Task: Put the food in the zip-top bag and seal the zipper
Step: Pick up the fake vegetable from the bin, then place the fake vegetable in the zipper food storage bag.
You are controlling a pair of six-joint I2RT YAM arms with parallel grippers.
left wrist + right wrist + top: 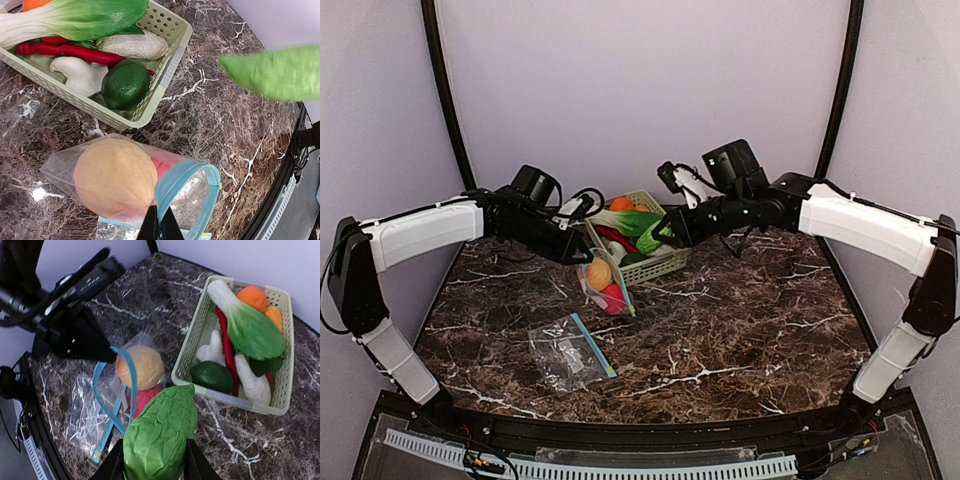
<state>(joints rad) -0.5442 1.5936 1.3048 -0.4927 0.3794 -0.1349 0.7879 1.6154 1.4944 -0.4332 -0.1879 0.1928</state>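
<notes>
A dark brown, white-veined marble-patterned tabletop [750, 330] is carrying a pale green lattice plastic basket [665, 268]. Just beside the basket's near-left corner, a clear zip-top bag with a blue zipper [605, 285] is held by my left gripper (mouth lifted). Further out on that same side, a crumpled clear plastic bag [565, 352] is lying flat.

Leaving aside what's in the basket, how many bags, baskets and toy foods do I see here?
Clear blue-zippered plastic bags: 2 (held bag, flat bag)
Pale green lattice basket: 1
Toy foods outside it: 3 (peach-coloured ball, red fruit, green leafy vegetable)
Total: 6
</notes>
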